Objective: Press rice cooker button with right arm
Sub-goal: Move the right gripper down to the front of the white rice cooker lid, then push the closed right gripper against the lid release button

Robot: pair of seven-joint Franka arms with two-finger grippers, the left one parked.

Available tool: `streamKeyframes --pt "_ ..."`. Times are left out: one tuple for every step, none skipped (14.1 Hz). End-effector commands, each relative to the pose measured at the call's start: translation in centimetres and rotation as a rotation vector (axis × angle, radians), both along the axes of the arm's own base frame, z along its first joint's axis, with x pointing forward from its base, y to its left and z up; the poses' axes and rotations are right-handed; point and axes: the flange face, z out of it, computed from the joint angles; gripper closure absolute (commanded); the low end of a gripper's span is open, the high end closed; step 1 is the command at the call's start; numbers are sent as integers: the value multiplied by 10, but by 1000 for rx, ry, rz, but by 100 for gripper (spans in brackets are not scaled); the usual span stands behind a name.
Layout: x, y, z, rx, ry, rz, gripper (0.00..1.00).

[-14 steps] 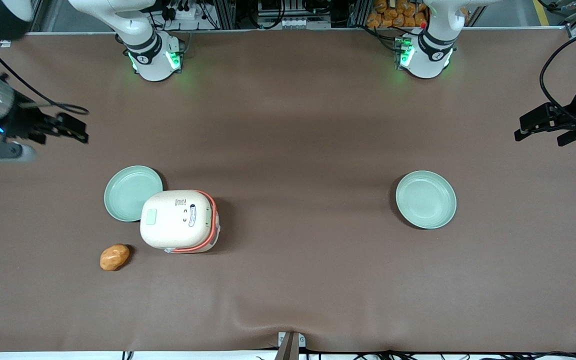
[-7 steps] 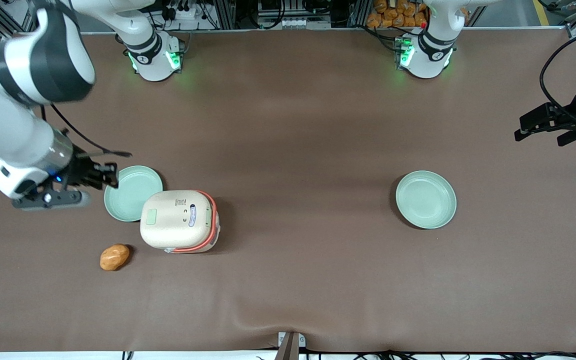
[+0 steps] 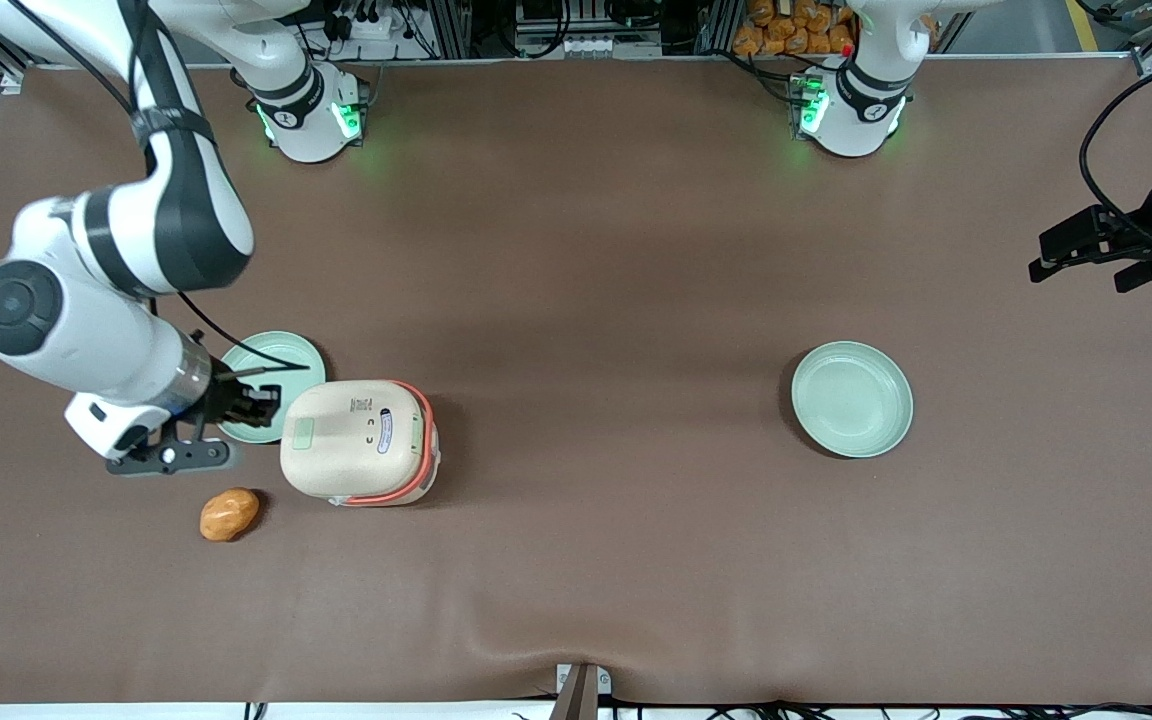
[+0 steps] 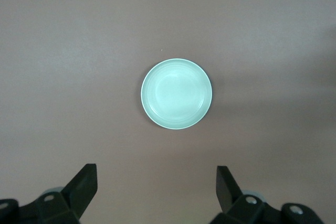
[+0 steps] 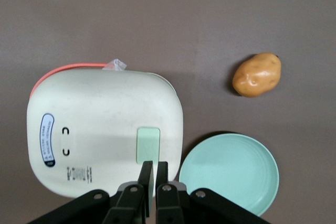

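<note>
Now my gripper (image 5: 151, 171) hovers at the rice cooker's (image 3: 358, 441) edge.
Fingers pressed together, holding nothing; from the cooker I see a plate (image 3: 269, 362) at ten o'clock, a potato (image 3: 229, 514) at eight.

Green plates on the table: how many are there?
2. One plate lies beside the rice cooker, under the shut gripper; the other plate lies toward the parked arm's end.

A robotics laboratory is shown. A large table (image 3: 636, 250) covered in brown sheeting is flanked by two arm bases (image 3: 311, 115) lit with green lamps. Aluminium framing, cables and electronics (image 3: 556, 25) are seen along its far edge. A gripper (image 3: 261, 400), fingers closed, is held above a plate (image 3: 281, 350).
</note>
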Motion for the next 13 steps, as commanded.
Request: streamKeyframes --pt "10 7 -10 17 -37 -5 93" --pt "12 8 -16 17 -44 -6 93" --pt "13 9 -21 16 -38 -4 93" --pt "13 12 -29 14 -29 -1 93" --pt "14 13 -36 12 -21 0 93" --pt "15 14 -38 12 -23 0 93" --pt "15 15 -41 13 -19 1 93" --pt "14 14 -42 16 -14 -2 93" --pt "14 14 -43 15 -8 -1 93" --pt "13 14 -44 14 -4 -1 93" --pt "12 13 -48 13 4 -1 93" --pt "11 12 -50 11 10 -2 93" --pt "10 13 -51 11 14 -1 92"
